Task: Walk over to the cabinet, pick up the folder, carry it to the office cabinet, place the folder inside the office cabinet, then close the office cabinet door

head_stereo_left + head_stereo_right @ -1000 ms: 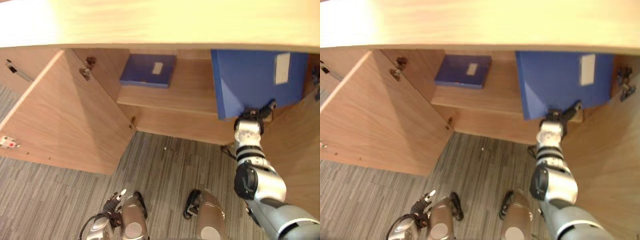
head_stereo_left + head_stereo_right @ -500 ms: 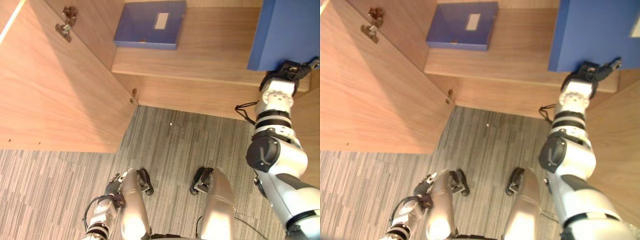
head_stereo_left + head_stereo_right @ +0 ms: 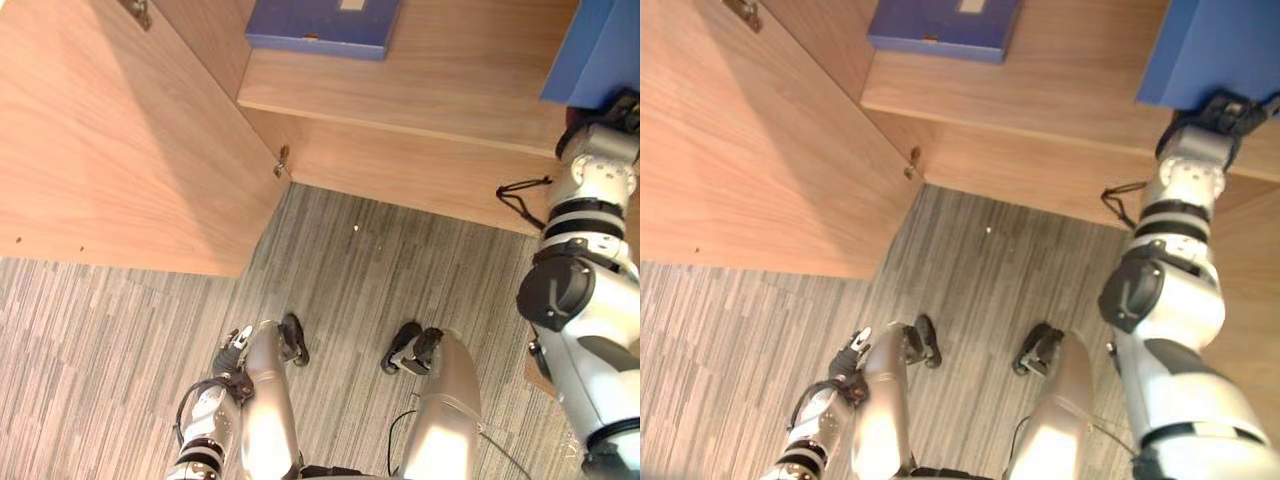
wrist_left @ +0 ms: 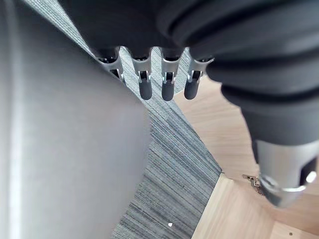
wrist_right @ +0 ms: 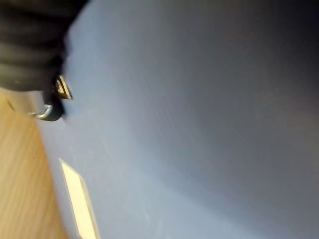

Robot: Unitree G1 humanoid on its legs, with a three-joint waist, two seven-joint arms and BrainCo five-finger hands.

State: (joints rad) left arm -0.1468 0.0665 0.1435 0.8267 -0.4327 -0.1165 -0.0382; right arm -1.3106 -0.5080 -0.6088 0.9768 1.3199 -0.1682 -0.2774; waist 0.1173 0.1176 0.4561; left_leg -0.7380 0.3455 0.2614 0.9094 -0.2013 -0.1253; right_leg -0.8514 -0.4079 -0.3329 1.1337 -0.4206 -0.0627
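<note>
Folder at shelf's right front edge, against right hand, grip cannot be told | left hand slack, empty | door open, closing remains

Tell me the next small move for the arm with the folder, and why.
Probably push the folder a little deeper over the shelf and lower it. The right hand holds it upright by its lower edge, right at the shelf's front. The wood between it and the other folder, which lies flat, is bare, so there looks to be room to set it down.
</note>
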